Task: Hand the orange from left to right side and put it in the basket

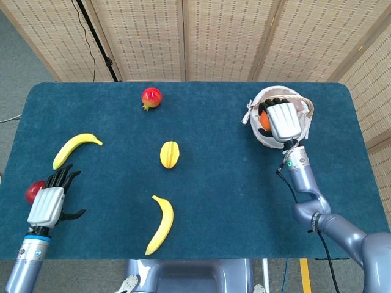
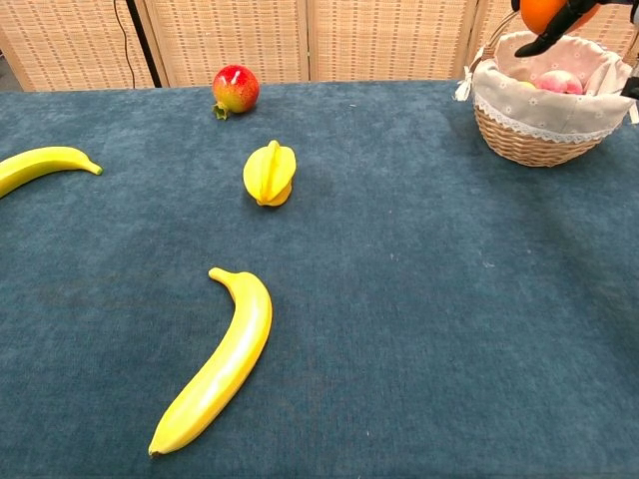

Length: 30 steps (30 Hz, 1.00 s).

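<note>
Two bananas lie on the dark blue table cloth (image 1: 214, 201): the near banana (image 1: 160, 224) sits close to the front edge, curved, and the far banana (image 1: 74, 148) lies toward the left side. Nearest on the left, the left hand (image 1: 46, 202) is held above the cloth by the front corner with its dark fingers spread apart, holding nothing; a red fruit (image 1: 33, 191) lies just beside it on its outer side, partly hidden behind the hand. Further in, near the middle of the cloth, sits a yellow starfruit (image 1: 170, 154). On the right, the right hand (image 1: 282, 120) is held over the wicker basket (image 2: 529, 140), which has a white lace lining, and its fingers are wrapped around the orange (image 1: 265, 122); in the chest view the orange shows at the top edge, above the basket's rim and apart from its contents. A pink peach (image 2: 558, 82) lies inside the basket. Farthest back, a red pomegranate (image 1: 151, 97) stands alone near the rear edge, before the woven screens (image 1: 214, 36).
</note>
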Available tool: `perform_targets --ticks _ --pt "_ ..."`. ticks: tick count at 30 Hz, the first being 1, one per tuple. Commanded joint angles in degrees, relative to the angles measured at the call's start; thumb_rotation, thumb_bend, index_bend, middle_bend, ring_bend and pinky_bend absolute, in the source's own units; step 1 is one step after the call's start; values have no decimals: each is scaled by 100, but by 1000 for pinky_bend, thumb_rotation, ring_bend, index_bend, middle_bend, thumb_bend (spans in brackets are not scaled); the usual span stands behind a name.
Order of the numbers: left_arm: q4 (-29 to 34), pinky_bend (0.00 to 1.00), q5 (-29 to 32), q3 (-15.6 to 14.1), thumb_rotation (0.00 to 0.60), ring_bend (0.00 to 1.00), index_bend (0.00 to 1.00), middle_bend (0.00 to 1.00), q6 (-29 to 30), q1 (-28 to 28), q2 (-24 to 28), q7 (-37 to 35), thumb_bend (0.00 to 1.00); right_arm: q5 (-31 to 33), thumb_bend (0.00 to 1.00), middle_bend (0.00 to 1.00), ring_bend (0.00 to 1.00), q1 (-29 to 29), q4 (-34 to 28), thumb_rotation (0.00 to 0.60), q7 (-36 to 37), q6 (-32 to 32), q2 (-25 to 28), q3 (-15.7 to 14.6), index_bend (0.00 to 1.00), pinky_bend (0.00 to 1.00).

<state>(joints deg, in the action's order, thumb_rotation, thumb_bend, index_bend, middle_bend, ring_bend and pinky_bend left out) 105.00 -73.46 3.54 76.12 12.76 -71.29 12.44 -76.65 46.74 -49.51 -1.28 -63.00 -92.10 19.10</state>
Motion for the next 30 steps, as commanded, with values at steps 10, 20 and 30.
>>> perform_targets --ticks 10,20,30 --pt "-5 92 -9 -9 600 15 158 36 -39 9 -5 -13 108 105 0 209 180 -213 537 600 187 167 -76 -257 246 48" --pt "-12 92 -12 3 600 15 158 36 -18 -5 12 -50 108 335 0 154 127 -352 -208 600 -191 144 289 -171 220 30" --pt "13 92 -33 23 600 15 158 36 73 -53 69 -84 108 950 0 222 191 -1091 -3385 600 -1156 -209 1478 -180 305 192"
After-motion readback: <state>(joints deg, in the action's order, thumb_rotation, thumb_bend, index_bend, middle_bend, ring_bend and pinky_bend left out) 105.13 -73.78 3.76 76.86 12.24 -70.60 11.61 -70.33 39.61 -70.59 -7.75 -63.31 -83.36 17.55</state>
